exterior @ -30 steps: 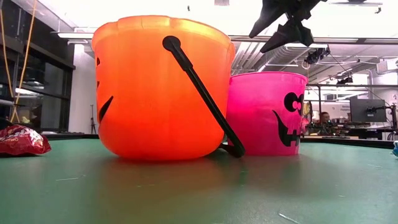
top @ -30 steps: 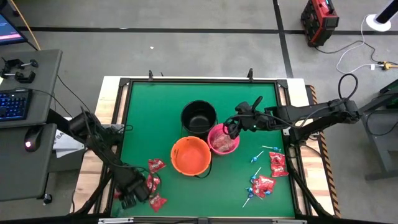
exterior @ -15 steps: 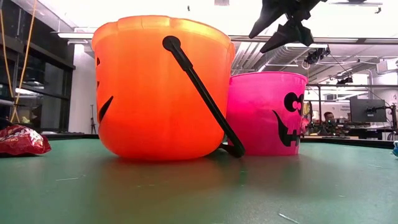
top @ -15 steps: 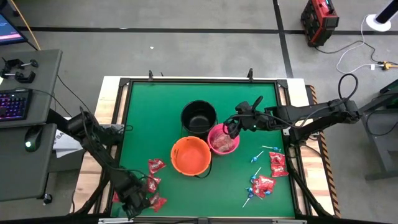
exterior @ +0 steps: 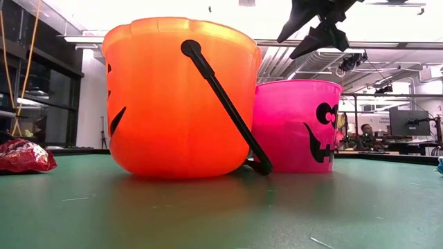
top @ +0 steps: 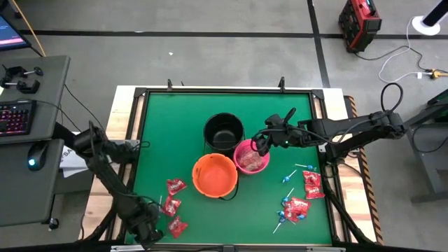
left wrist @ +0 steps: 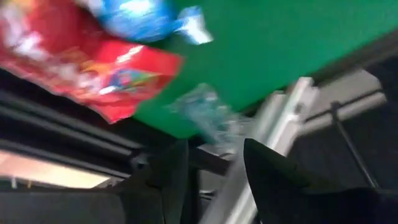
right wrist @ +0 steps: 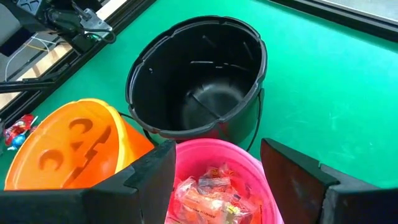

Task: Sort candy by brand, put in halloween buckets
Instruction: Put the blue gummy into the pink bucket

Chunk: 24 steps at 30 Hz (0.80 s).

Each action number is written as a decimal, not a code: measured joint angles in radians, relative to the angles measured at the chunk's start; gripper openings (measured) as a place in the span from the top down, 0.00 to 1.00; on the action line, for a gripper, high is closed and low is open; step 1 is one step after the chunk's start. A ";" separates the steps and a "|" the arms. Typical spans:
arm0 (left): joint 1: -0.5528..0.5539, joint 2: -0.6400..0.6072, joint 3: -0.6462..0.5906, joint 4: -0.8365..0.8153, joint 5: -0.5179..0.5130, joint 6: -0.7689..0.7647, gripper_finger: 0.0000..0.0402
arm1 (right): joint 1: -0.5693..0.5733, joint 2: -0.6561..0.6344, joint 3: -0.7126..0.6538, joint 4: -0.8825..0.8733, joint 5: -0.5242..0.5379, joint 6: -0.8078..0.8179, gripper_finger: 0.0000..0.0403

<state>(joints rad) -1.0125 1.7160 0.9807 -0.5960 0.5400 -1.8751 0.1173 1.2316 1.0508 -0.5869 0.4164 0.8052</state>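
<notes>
pink bucket (right wrist: 217, 180) holds red packets, seen from above and from my right wrist; my right gripper (top: 260, 143) hangs spread above it, my left gripper (top: 148, 229) spread at the tabletop's front-left corner.

We see even overhead light on the surface (top: 161, 140) with soft shadows — the low view blows out at the bright ceiling. In the left wrist view a red packet (left wrist: 87, 68) is smeared by blur.

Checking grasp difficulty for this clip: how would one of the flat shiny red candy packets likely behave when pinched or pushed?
The flat shiny red candy packets look crinkled, so probably floppy and light. The glossy film may slip between fingers. Lying flat on the green table mat, one would likely slide, not roll.
</notes>
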 joint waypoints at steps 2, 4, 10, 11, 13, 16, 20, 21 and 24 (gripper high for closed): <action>-0.006 0.000 0.000 -0.012 -0.008 -0.011 0.63 | 0.000 0.000 0.000 -0.001 0.000 -0.002 0.44; -0.006 0.000 0.000 -0.018 -0.012 -0.028 0.63 | 0.000 0.000 0.000 -0.004 0.000 -0.002 0.44; -0.007 0.005 0.000 -0.008 -0.048 -0.045 0.63 | 0.000 0.000 0.000 -0.008 0.000 -0.002 0.44; -0.008 0.010 0.000 -0.010 -0.048 -0.045 0.63 | 0.000 0.000 0.000 -0.008 0.000 -0.002 0.44; -0.012 0.024 0.000 -0.008 -0.049 -0.051 0.63 | 0.000 0.000 0.000 -0.008 0.000 -0.002 0.44; -0.013 0.050 0.000 0.023 -0.048 -0.053 0.63 | 0.000 0.000 0.000 -0.008 0.000 -0.001 0.44; -0.013 0.075 0.000 0.044 -0.048 -0.059 0.63 | 0.000 0.000 0.000 -0.008 0.000 -0.002 0.44; -0.013 0.080 0.000 0.045 -0.048 -0.061 0.63 | 0.000 0.000 0.000 -0.008 0.000 -0.002 0.44; -0.014 0.092 0.000 0.045 -0.045 -0.054 0.63 | 0.000 0.000 0.000 -0.008 0.000 -0.002 0.44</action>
<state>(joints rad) -1.0263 1.8079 0.9810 -0.5514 0.4950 -1.9295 0.1173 1.2316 1.0508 -0.5953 0.4164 0.8033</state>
